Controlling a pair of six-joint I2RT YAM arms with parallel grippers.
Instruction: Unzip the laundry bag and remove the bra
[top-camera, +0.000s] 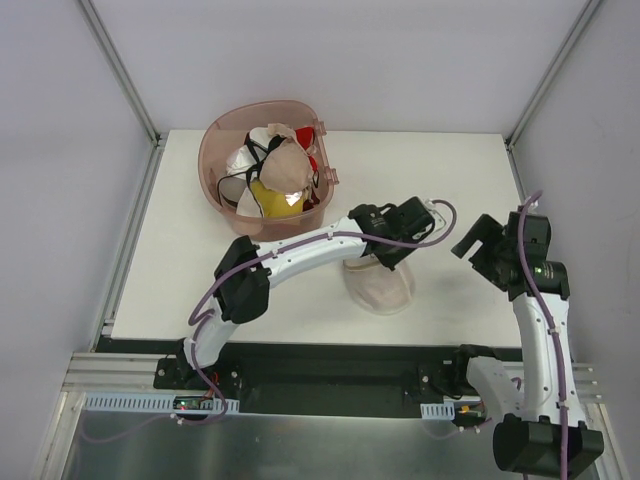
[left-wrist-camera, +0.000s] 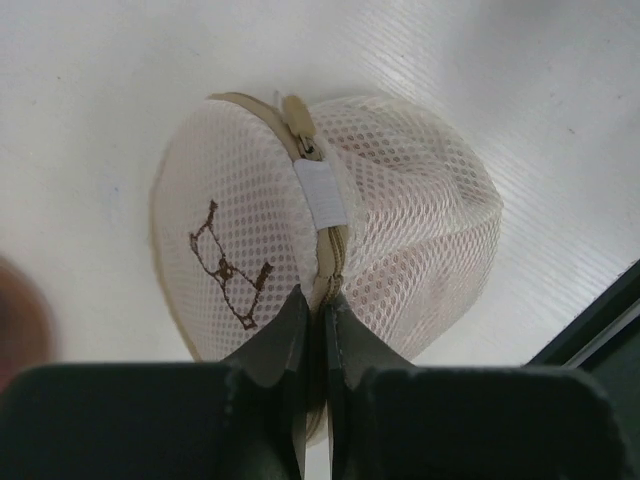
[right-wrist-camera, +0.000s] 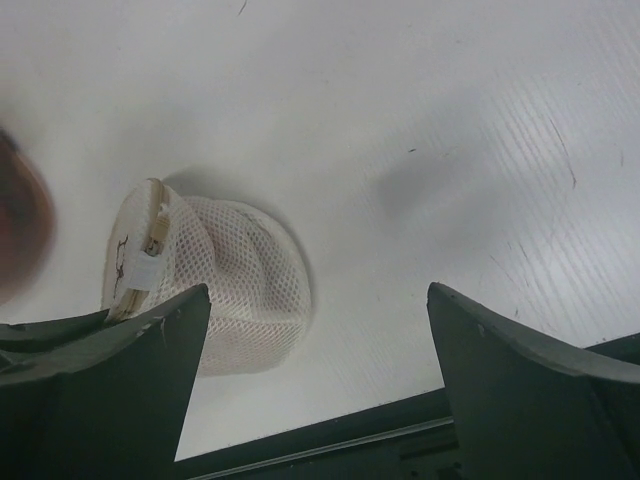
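My left pincer (left-wrist-camera: 318, 300) is closed tight, its two fingers pinching the zip seam of the laundry bag (left-wrist-camera: 400, 220). The bag sits on the bench (top-camera: 450, 170) roughly mid-way across, near the front edge and well apart from the pink tub (top-camera: 215, 170) of garments at the back left. The zip looks fully closed, and its pull (left-wrist-camera: 300, 130) lies at the far end of the seam. I cannot make out the bra through the mesh, so I judge it is inside. My right pincer (right-wrist-camera: 318, 290) hangs wide open and empty, off to the bag's right and clear of it. The risks as I see them: the pull is small and lies flat, so the right fingers may close on mesh instead. A hard tug could drag the soft seam out of my left grip and slide the whole bag. My left fingers also sit on the track, so they could block the slider.
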